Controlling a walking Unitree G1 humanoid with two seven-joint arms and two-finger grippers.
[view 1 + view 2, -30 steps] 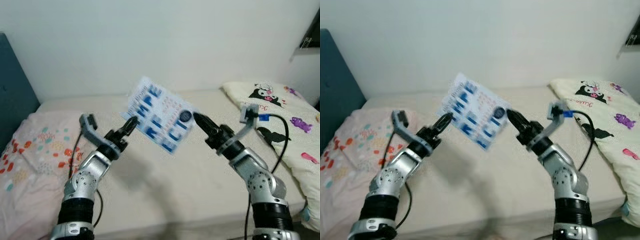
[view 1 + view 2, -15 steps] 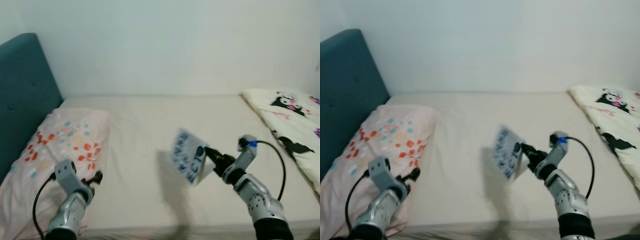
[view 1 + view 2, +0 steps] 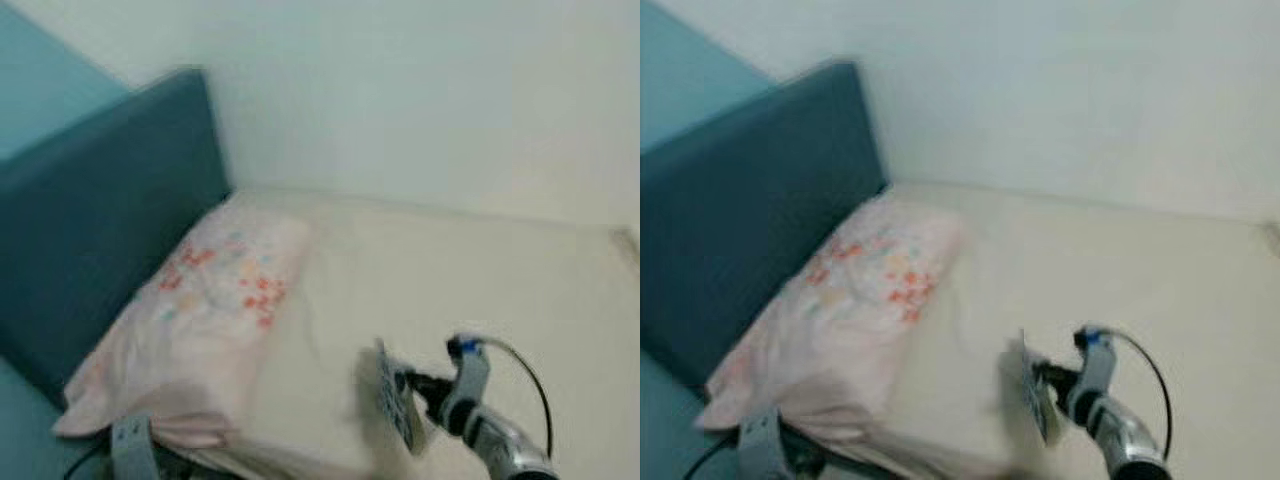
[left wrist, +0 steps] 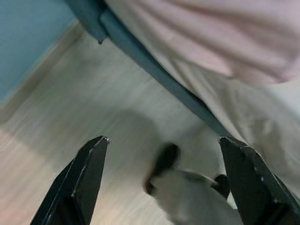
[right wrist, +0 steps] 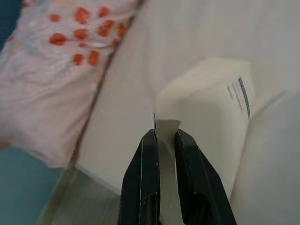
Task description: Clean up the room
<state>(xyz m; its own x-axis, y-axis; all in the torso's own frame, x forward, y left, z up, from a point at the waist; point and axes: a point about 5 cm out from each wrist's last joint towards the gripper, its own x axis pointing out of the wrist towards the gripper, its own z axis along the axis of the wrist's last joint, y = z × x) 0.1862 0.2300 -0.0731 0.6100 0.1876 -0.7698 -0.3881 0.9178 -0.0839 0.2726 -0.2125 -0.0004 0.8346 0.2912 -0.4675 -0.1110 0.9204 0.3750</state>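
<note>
Right gripper [image 5: 161, 140] pinches one edge of the white packet [image 3: 396, 405], held well above the open middle of the bed [image 3: 520, 300]; left gripper [image 4: 164, 150] hangs idle over the floor [image 4: 70, 108], fingers spread wide. Risk: the thin edge-grip could slip and drop the packet. Beyond lie the floral pillow [image 3: 215, 300] and teal headboard [image 3: 110, 200]; packet print too blurred to read.

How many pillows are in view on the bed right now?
1. The floral pillow lies at the bed's head end, against the blue headboard, on the robot's left. More could lie outside the frame.
</note>
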